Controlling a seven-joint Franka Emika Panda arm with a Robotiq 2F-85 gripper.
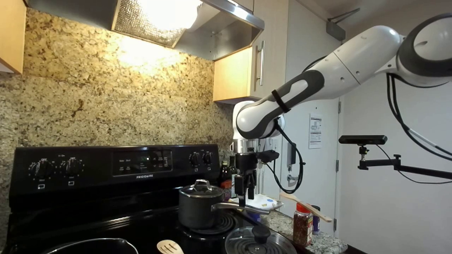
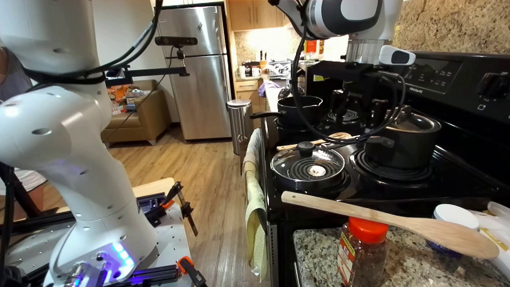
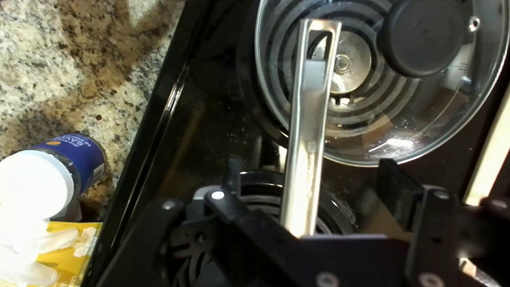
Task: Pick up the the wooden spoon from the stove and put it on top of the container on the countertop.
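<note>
A wooden spoon point(image 2: 392, 219) lies across the red lid of a spice container point(image 2: 362, 255) on the countertop. In an exterior view the spoon point(image 1: 305, 207) rests tilted on the container point(image 1: 302, 227). A slotted wooden spoon point(image 2: 318, 141) lies on the black stove point(image 1: 97, 164); its head point(image 1: 169, 247) and, in the wrist view, its handle point(image 3: 491, 155) show in part. My gripper point(image 1: 246, 194) is open with nothing held, above the stove. In the wrist view the metal pot handle point(image 3: 306, 139) passes between the open fingers point(image 3: 312, 175); whether they touch it I cannot tell.
A lidded dark pot point(image 1: 197, 211) stands on the rear burner. A glass lid point(image 2: 306, 165) with a black knob covers the front burner. A black saucepan point(image 2: 299, 111) stands farther along. A white-lidded blue jar point(image 3: 75, 159) and bottles point(image 1: 225, 178) stand beside the stove. The range hood point(image 1: 226, 35) hangs above.
</note>
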